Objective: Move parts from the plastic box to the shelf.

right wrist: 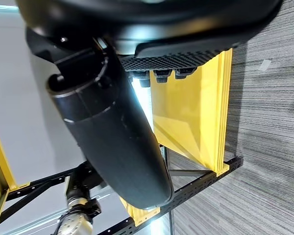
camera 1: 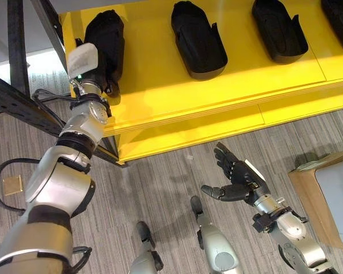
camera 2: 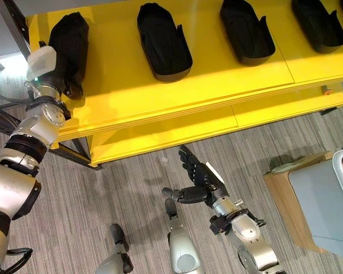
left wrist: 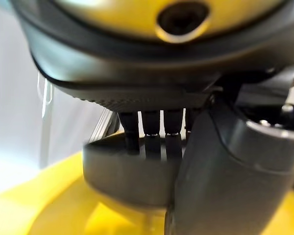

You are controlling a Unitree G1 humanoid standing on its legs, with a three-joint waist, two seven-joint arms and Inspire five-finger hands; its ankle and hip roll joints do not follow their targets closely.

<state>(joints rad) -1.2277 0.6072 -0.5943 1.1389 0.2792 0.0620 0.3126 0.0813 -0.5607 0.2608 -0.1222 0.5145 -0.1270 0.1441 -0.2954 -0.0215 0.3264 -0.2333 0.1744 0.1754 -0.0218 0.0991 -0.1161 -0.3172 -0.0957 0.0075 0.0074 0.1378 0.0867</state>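
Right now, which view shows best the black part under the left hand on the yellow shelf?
The right eye view: the black part shows whole on the yellow shelf, the left hand on it. The left eye view shows a little less of it. The left wrist view shows its rim only.

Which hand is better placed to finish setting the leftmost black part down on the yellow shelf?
Left. The left hand is already curled round the leftmost black part on the yellow shelf. The right hand hangs open and empty over the floor.
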